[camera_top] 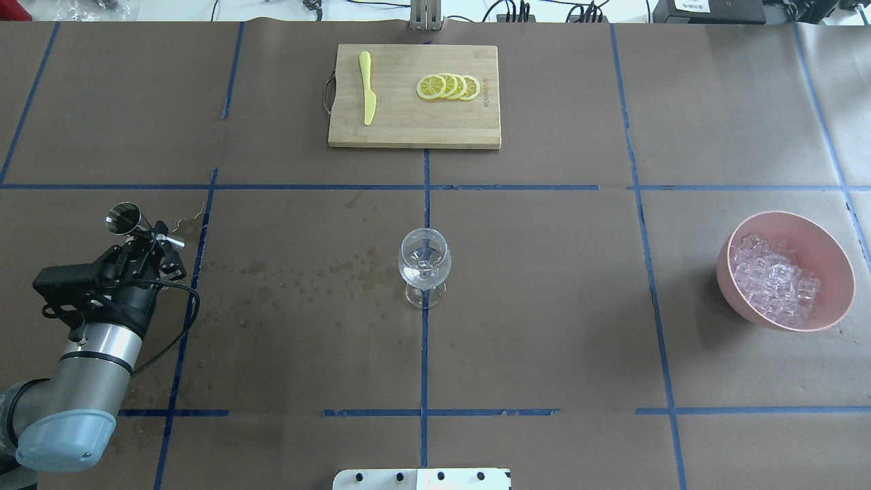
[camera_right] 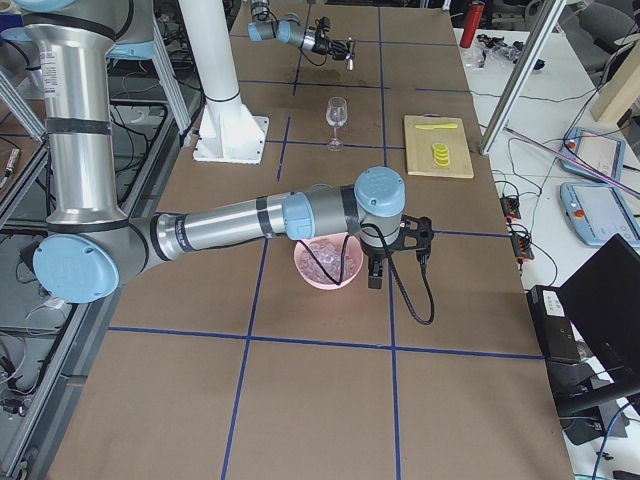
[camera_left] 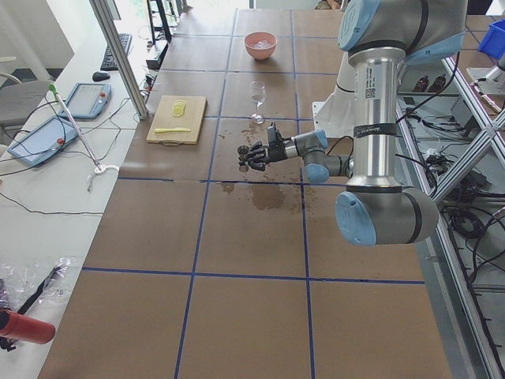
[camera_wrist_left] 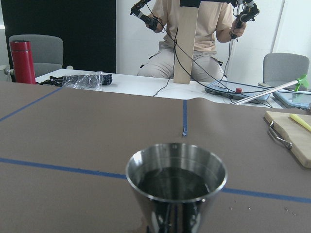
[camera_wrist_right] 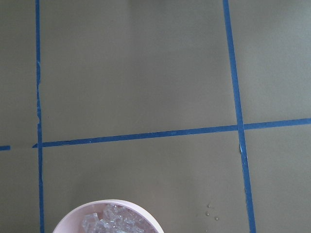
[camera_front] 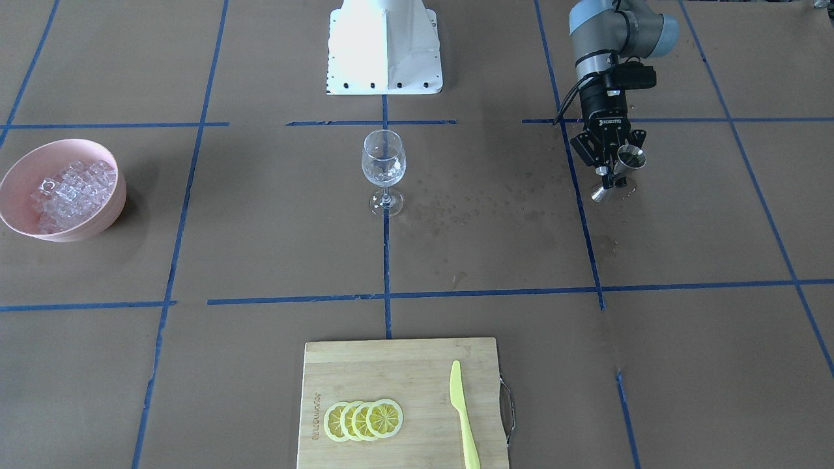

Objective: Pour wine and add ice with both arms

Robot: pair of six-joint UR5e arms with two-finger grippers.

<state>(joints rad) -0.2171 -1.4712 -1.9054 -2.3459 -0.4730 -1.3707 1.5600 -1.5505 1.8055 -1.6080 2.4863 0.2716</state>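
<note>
Apparently early going | your left gripper (camera_front: 611, 172) clamps a steel jigger (camera_front: 631, 157), well apart from the wine glass (camera_front: 384, 163) | wine too clear to place | ice (camera_front: 71, 192) heaped in the pink bowl (camera_front: 98, 225) | right gripper (camera_right: 375, 272) near bowl, spread wide open | pouring, icing seemingly remain.

Robotics lab being shown. Table (camera_top: 544, 306) being kept under brown paper, being divided into squares by blue tape (camera_top: 476, 187). Robot arms (camera_right: 225, 224) being carried on white pedestal (camera_right: 215, 90). Bay being framed by aluminium posts (camera_left: 118, 55). Teach pendants (camera_left: 85, 100) and laptop (camera_right: 612, 300) being kept on side benches; cables (camera_left: 472, 223) being trailed alongside. Handheld controllers (camera_wrist_left: 148, 20) being gripped by person (camera_wrist_left: 214, 29) in beige shirt; office chairs (camera_wrist_left: 39, 48) being kept nearby.
</note>
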